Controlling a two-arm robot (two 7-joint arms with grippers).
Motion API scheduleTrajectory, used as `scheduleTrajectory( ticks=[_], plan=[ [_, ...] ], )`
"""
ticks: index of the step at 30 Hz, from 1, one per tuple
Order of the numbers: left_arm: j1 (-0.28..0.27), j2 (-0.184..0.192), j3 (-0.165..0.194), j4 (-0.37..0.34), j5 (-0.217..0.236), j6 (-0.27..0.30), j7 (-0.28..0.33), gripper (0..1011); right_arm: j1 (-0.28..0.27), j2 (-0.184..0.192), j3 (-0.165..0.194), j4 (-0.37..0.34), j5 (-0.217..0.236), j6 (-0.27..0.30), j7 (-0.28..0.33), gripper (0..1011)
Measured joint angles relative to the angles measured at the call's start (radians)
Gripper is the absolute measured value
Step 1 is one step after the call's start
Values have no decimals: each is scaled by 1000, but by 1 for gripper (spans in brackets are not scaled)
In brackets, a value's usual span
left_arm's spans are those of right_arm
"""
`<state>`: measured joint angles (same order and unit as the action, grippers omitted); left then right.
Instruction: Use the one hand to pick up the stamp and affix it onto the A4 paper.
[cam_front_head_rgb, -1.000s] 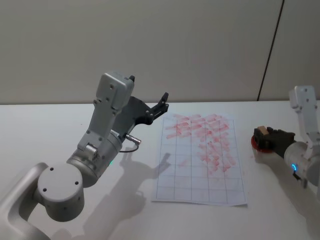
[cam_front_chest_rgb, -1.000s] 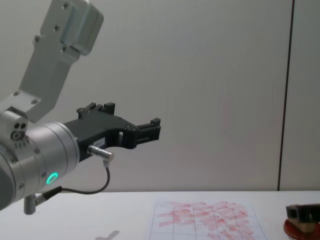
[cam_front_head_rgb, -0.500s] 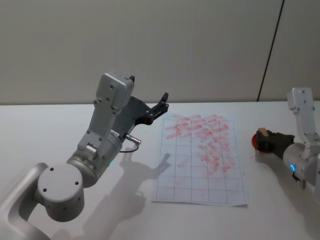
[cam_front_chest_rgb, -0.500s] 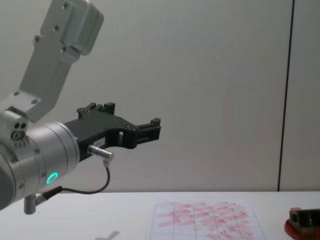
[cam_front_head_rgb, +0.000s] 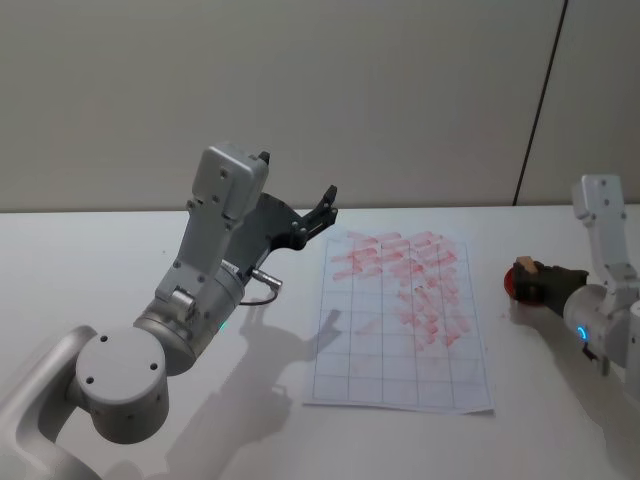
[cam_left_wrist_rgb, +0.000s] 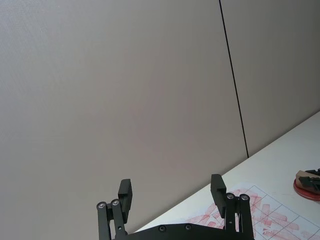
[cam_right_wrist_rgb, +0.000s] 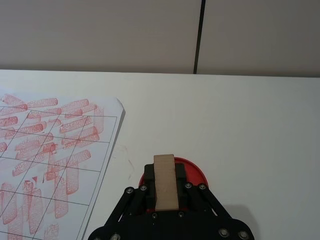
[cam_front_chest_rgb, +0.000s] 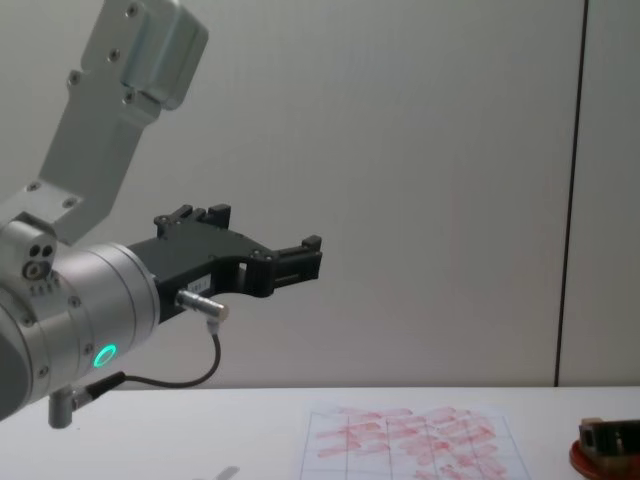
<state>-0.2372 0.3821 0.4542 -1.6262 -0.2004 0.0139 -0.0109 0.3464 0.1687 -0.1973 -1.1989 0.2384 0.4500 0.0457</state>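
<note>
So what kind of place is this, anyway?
Probably a robotics test bench: a plain white table against a blank wall, an A4 paper crowded with repeated red stamp marks, the right gripper holding the stamp at a red ink pad, the left gripper raised beside the paper.

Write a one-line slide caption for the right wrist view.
The right gripper holds the stamp at the red ink pad, beside the paper covered in red marks.

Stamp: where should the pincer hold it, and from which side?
Grip the stamp across its long side faces, approaching along its length, as the right pincer does now: the block is narrowest there, and its underside faces the red ink pad. Left pincer is parked, raised.
</note>
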Motion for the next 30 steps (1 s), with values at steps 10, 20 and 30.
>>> scheduleTrajectory(
  ticks=[10, 20, 30],
  plan=[
    [0, 0, 0, 0, 0, 0, 0, 1001, -7, -1, -4, -27, -12, -8, 0, 218],
    [0, 0, 0, 0, 0, 0, 0, 1001, -43, 7, -11, -178, -26, -13, 13, 219],
    [0, 0, 0, 0, 0, 0, 0, 1001, -88, 10, -35, -304, -43, 24, 53, 218]
  ],
)
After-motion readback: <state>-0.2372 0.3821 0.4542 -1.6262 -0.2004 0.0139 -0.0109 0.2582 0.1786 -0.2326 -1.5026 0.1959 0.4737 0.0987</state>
